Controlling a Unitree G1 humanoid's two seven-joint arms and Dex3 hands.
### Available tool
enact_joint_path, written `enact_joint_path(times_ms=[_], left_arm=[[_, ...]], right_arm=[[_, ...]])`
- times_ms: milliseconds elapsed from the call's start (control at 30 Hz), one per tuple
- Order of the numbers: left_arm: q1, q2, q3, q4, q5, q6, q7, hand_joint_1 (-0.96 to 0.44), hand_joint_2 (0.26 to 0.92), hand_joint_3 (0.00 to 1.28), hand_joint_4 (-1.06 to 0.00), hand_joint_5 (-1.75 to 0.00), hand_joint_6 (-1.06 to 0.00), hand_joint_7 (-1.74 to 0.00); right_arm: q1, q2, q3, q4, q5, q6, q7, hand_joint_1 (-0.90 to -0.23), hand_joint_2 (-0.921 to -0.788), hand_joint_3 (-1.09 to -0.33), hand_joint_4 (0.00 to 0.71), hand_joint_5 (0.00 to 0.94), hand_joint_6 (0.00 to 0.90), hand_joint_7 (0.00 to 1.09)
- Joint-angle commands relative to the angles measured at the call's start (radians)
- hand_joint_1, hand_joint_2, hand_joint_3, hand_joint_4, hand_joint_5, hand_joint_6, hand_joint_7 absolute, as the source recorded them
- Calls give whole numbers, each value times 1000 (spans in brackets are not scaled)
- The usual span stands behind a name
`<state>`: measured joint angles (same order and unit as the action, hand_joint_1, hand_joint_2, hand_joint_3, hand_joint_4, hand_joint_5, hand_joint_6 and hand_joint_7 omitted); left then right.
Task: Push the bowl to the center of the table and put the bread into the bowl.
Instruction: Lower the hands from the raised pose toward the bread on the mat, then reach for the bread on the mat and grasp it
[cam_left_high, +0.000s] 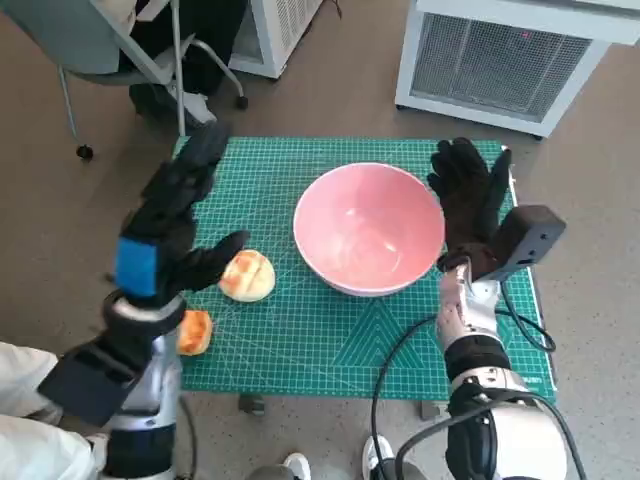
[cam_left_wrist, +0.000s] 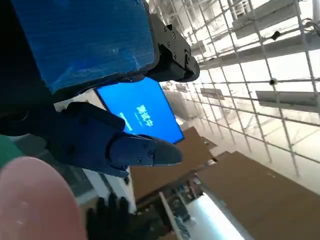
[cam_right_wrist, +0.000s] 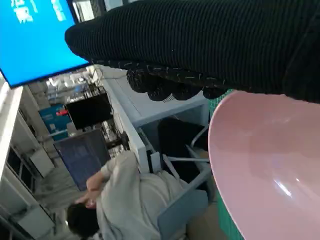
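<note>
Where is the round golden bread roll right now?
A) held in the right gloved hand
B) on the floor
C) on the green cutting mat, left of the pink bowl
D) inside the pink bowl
C: the round golden bread roll lies on the green cutting mat, beside the empty pink bowl.

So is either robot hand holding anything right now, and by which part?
Nothing is held. The left robot hand hovers open above the bread roll; the right robot hand flanks the pink bowl.

The left hand (cam_left_high: 172, 222) is black with a patch of blue tape across its back, on a pale forearm with a black wrist band. The right hand (cam_left_high: 470, 205) wears a black ribbed knitted glove; a dark grey camera block sits at its wrist, and black cables loop along the white forearm.
</note>
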<state>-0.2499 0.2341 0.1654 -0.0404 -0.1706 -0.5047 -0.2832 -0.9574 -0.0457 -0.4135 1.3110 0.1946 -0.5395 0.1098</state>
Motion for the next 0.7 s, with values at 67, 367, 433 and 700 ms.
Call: enact_joint_path(times_ms=[67, 367, 433, 700], left_arm=[[82, 92, 65, -45, -34, -23, -55, -537, 921, 257, -356, 0, -440, 0], [203, 332, 208, -105, -18, 31, -171, -555, 921, 281, -345, 0, -414, 0], [220, 380, 229, -106, -16, 36, -202, -564, 921, 284, -342, 0, -409, 0], [266, 546, 252, -64, -21, 51, -353, -533, 921, 186, -350, -4, -415, -7]], right_arm=[[-7, -31, 17, -17, -17, -37, 12, -558, -921, -797, 274, 4, 162, 447], [-1, -58, 76, -128, -26, -253, 124, -565, -921, -823, 279, 5, 64, 671], [2, -61, 87, -161, -15, -295, 173, -569, -921, -829, 283, 5, 31, 744], [35, -77, 148, -331, 20, -404, 328, -578, -921, -839, 304, 15, 1, 796]])
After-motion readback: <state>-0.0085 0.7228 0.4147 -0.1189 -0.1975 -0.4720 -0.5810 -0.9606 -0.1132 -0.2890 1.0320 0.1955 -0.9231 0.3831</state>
